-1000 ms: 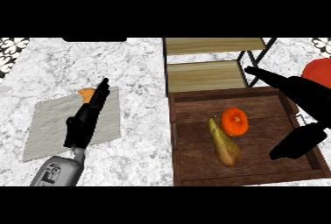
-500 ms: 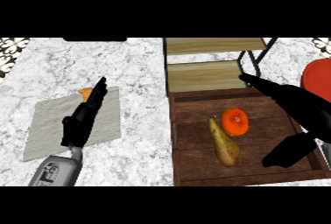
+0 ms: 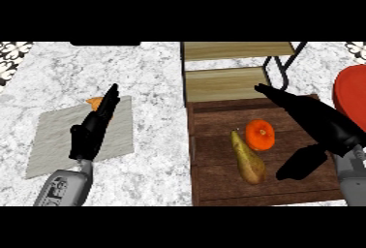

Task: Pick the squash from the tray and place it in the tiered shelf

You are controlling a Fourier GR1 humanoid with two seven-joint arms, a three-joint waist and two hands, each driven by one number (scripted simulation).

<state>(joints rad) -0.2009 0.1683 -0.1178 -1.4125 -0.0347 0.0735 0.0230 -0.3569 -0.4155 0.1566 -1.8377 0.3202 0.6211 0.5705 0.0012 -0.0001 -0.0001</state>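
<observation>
Orange round squash (image 3: 260, 134) and olive elongated pear (image 3: 247, 158) lie untouched on dark wooden tray (image 3: 214, 193), lower right. Right hand (image 3: 314, 121), fingers straight and apart, has advanced over tray toward squash; grasp not yet made. Left hand (image 3: 93, 128), fingers straight together, rests at left.

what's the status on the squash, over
Right hand open, over the tray, not holding anything. Left hand open over the grey mat. Squash in the tray beside a pear. Tiered shelf unobstructed.

A white marbled surface (image 3: 157, 72) carries everything — a grey mat (image 3: 57, 140) lies flat at the left, a dark wooden tray (image 3: 214, 160) at the right, and the tiered shelf (image 3: 229, 82) stands just behind the tray.
</observation>
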